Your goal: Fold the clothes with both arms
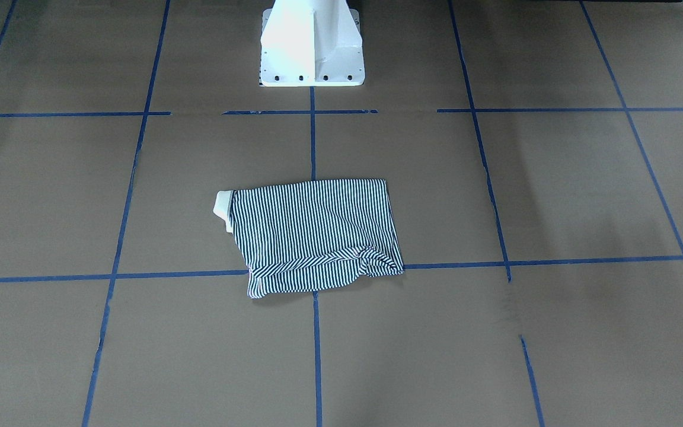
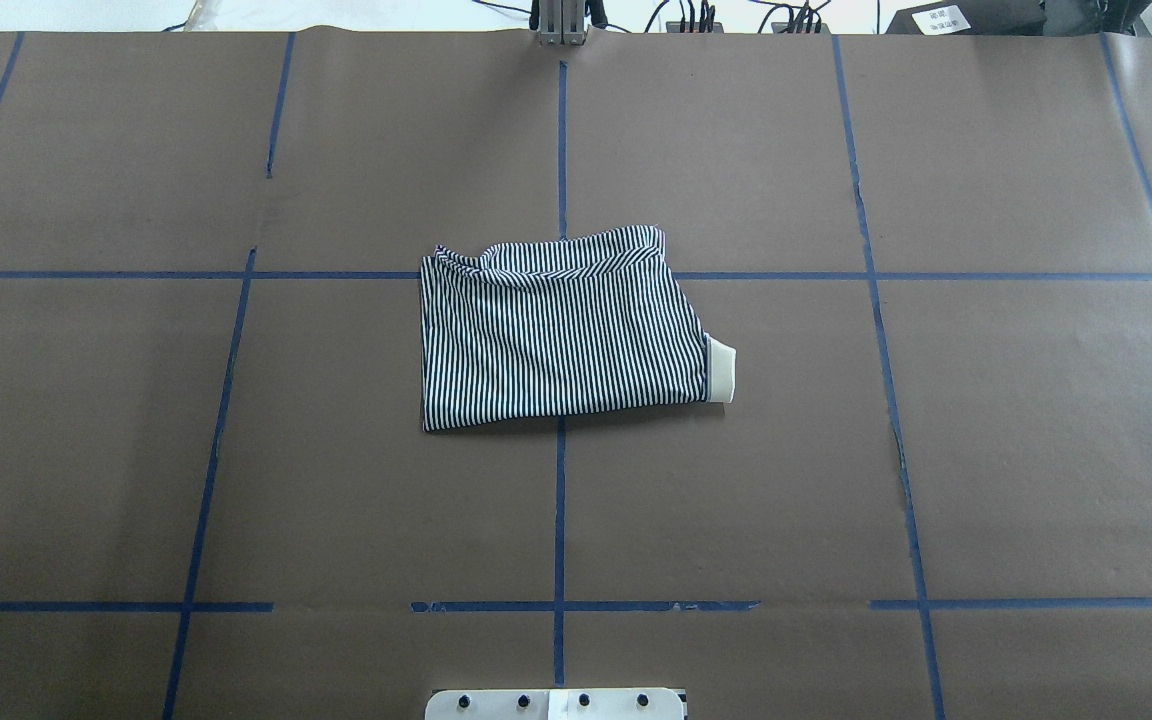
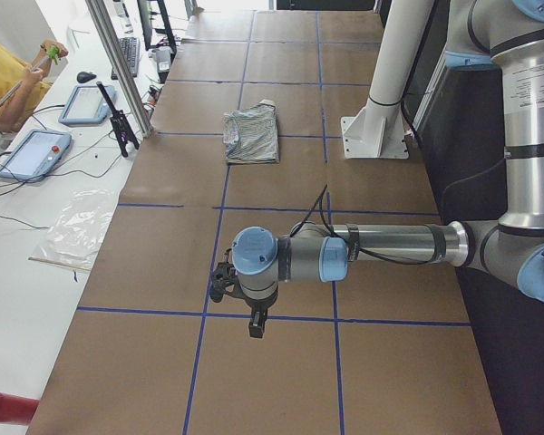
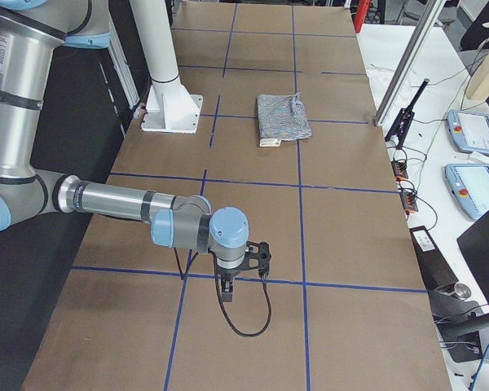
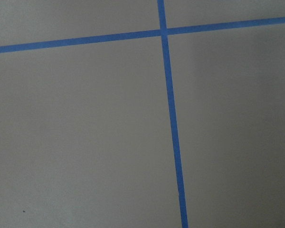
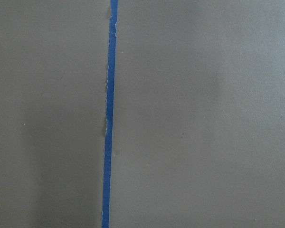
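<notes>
Brown paper-covered table point(image 2: 1036, 450), gridded with blue tape lines point(image 2: 559, 500). White side bench point(image 3: 9, 281) alongside holds grey-blue tablet pendants point(image 3: 34, 152), black keyboard point(image 3: 130, 56), loose cables. Bright, even light.

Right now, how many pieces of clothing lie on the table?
1. The striped polo shirt lies folded near the middle of the table, in front of the white pedestal base, its cream collar sticking out at one end. Anything beneath it would be hidden.

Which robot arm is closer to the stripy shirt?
Neither clearly: the left pincer hangs far off toward one end of the table, the right pincer far off toward the other, the stripy shirt midway between.
</notes>
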Controlling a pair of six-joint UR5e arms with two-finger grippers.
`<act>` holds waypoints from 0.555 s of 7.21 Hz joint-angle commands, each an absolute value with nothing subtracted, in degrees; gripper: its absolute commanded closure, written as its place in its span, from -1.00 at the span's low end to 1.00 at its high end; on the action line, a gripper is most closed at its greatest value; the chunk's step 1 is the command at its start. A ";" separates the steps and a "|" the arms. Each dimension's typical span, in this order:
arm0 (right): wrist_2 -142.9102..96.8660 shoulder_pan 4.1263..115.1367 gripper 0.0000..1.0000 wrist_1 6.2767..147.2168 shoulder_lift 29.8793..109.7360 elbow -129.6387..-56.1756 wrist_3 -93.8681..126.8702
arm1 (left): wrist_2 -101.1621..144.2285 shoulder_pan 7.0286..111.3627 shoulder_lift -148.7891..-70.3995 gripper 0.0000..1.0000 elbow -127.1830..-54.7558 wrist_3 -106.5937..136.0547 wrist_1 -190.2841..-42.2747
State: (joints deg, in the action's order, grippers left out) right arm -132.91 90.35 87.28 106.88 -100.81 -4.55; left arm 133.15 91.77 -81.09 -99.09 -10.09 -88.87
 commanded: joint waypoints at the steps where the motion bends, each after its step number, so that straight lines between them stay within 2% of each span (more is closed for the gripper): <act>1: -133.07 90.35 -1.00 87.28 106.96 -100.64 -4.66 | 130.08 91.76 -81.56 -1.00 -100.90 -10.28 -89.64; 4: -132.19 90.35 -1.00 87.19 107.23 -100.55 -5.10 | 129.90 91.67 -81.21 -1.00 -99.93 -10.02 -90.88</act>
